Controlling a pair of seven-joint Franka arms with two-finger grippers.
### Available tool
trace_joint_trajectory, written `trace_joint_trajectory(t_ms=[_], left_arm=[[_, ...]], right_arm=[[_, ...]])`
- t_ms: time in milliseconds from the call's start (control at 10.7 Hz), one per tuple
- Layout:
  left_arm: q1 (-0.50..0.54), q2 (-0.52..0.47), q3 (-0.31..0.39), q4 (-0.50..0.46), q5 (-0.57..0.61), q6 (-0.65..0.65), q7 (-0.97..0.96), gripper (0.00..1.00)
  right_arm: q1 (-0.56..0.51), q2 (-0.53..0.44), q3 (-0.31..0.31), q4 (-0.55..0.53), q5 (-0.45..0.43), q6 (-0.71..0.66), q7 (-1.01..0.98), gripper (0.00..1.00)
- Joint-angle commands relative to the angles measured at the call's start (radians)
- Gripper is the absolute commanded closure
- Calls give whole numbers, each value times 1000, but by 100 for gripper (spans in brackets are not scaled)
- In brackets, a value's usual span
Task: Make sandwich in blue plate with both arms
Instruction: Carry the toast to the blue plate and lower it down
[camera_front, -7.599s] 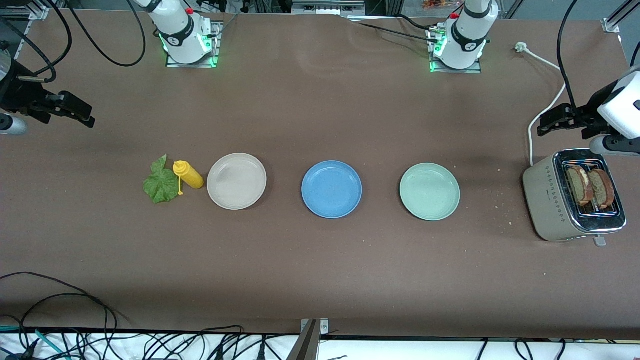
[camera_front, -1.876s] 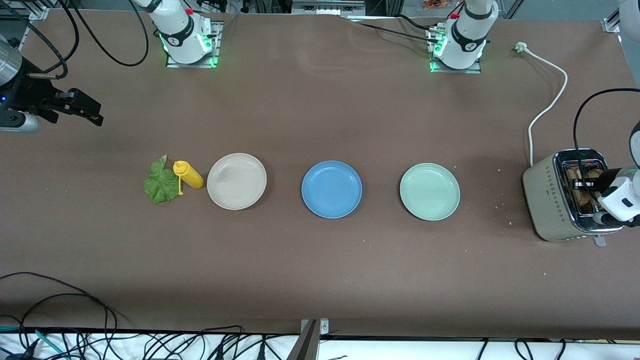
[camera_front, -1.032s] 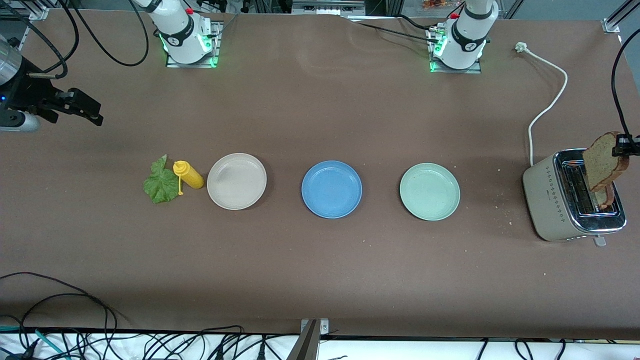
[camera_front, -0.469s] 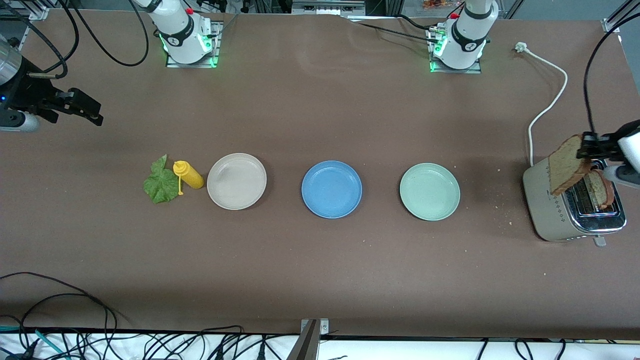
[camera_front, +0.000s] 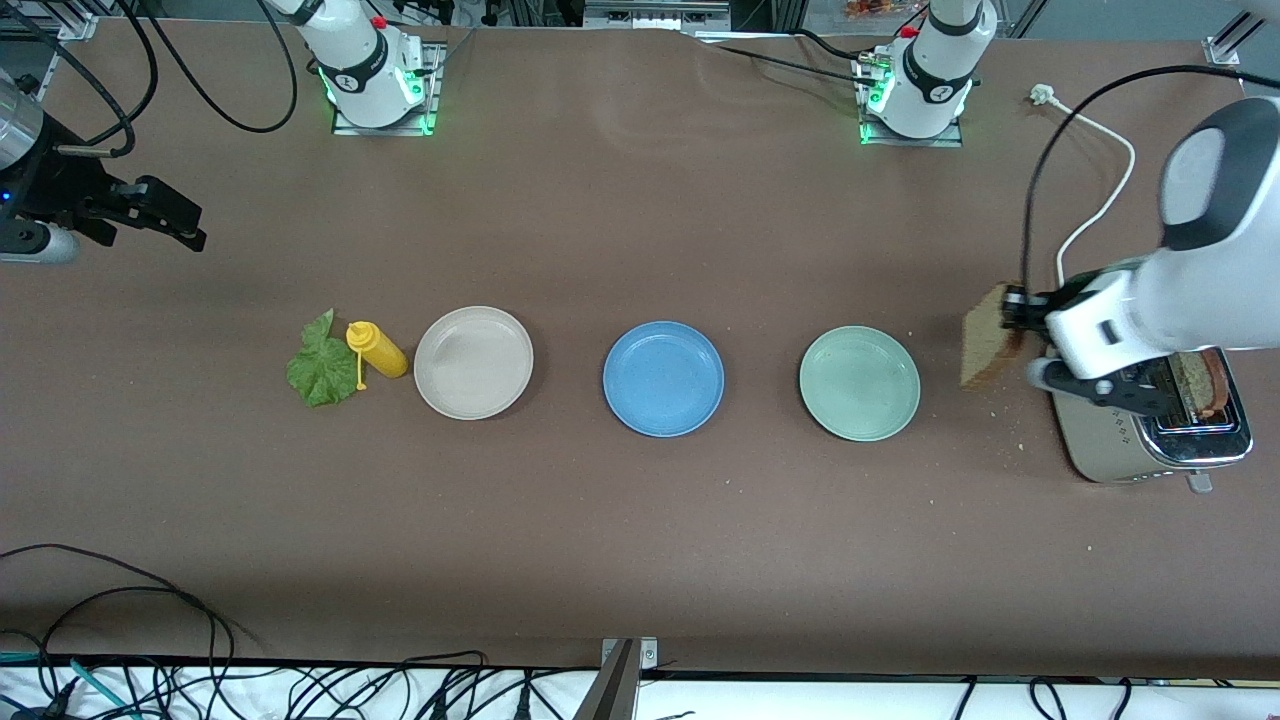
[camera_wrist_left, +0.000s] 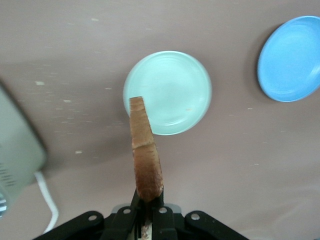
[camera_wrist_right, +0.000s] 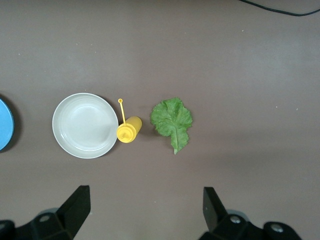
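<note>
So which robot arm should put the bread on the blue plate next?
Probably the left arm. Its left gripper is shut on a toast slice, in the air between the toaster and the green plate, heading toward the blue plate. The right gripper waits open and empty.

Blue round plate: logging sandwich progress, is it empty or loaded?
Empty: the round matte blue plate shows only bare surface; the brown toast slice hangs from the left gripper.

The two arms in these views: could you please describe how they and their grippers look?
Both arms are glossy white with dark grey joints, on bases with green lights and a red button each. Black cables loop along them. The left gripper is black on a white wrist; its wrist view shows black bolted finger mounts. The right gripper is black with two wedge-shaped fingers.
</note>
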Motion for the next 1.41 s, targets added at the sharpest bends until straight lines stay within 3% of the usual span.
trace_joint_trajectory(t_ms=[0, 375, 657, 938, 1313], left_arm=[[-79, 29, 13, -22, -165, 79, -51, 100], [-217, 167, 13, -25, -352, 286, -235, 100], [-269, 288, 16, -12, -600, 481, -267, 100], [-341, 349, 17, -5, -628, 638, -260, 100], [-377, 377, 17, -5, -713, 654, -255, 100]], right_arm=[[1, -2, -1, 13, 12, -16, -2, 0], [1, -2, 0, 13, 12, -14, -2, 0], [1, -2, 0, 14, 12, -14, -2, 0], [1, 0, 0, 13, 12, -14, -2, 0], [1, -2, 0, 14, 12, -16, -3, 0]])
